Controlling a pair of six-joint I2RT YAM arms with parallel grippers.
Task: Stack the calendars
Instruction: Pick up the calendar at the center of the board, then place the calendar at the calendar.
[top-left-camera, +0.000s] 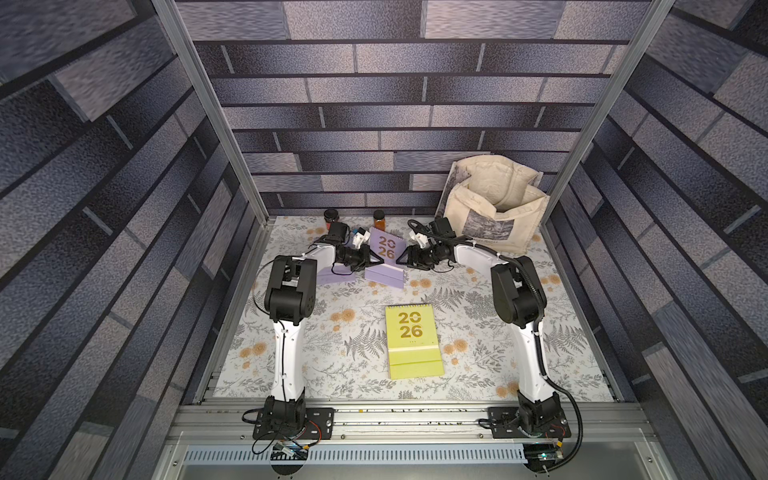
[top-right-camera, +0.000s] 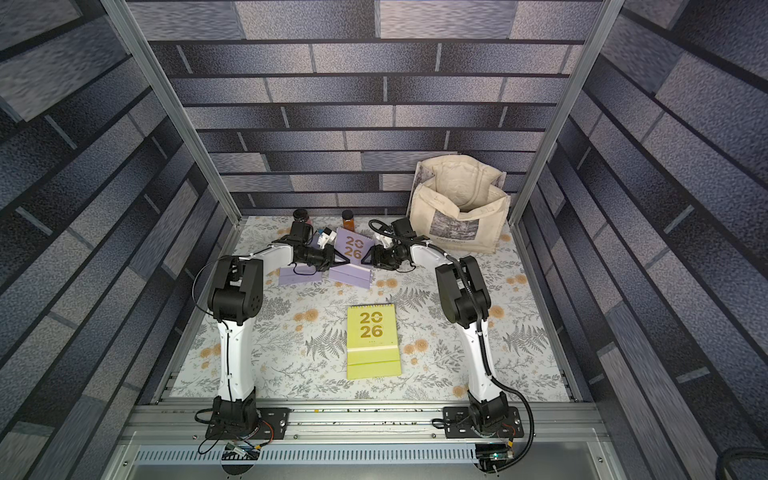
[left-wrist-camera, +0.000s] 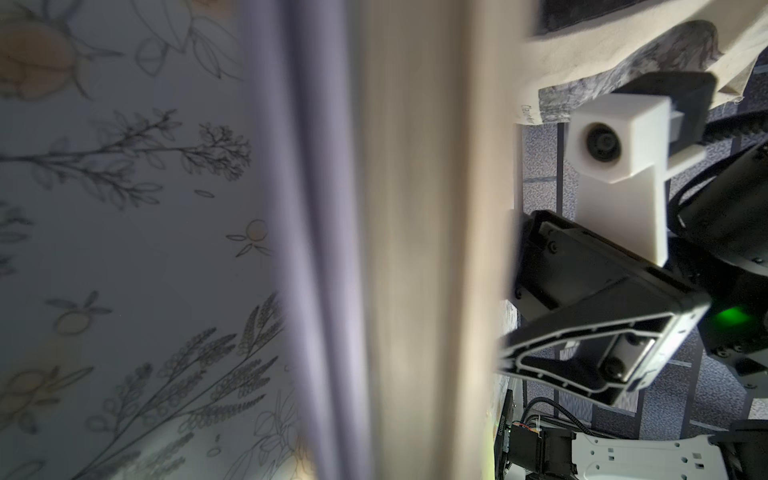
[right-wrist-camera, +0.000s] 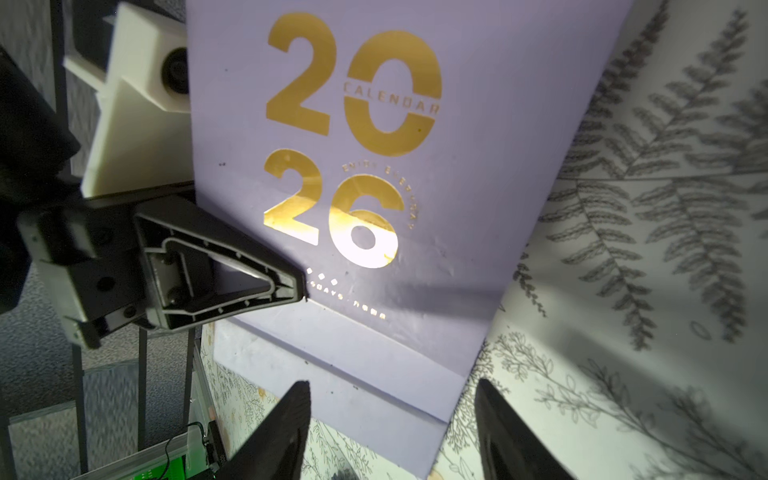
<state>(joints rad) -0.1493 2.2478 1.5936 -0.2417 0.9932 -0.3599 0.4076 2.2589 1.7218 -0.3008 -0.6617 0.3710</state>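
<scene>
The left fingers (right-wrist-camera: 257, 266) were clenched on one edge of a lavender calendar (top-left-camera: 387, 247), tilted up off the counter (top-left-camera: 478, 332) near the tote bag (top-left-camera: 494, 203). The right fingers (right-wrist-camera: 286, 432) stood parted at its opposite edge. The yellow-green calendar (top-left-camera: 411, 338) lay flat, well apart from the bag.

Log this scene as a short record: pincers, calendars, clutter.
left pincer: shut on raised lavender calendar
right pincer: open, at that calendar's opposite edge
raised calendar pose: slanted, gold "2026" cover showing
lavender calendar by left arm: flat, partly hidden by the arm
yellow-green calendar: flat, alone, nearer the arm bases
stack: none yet
clutter: tote bag far right; jars at the back
</scene>
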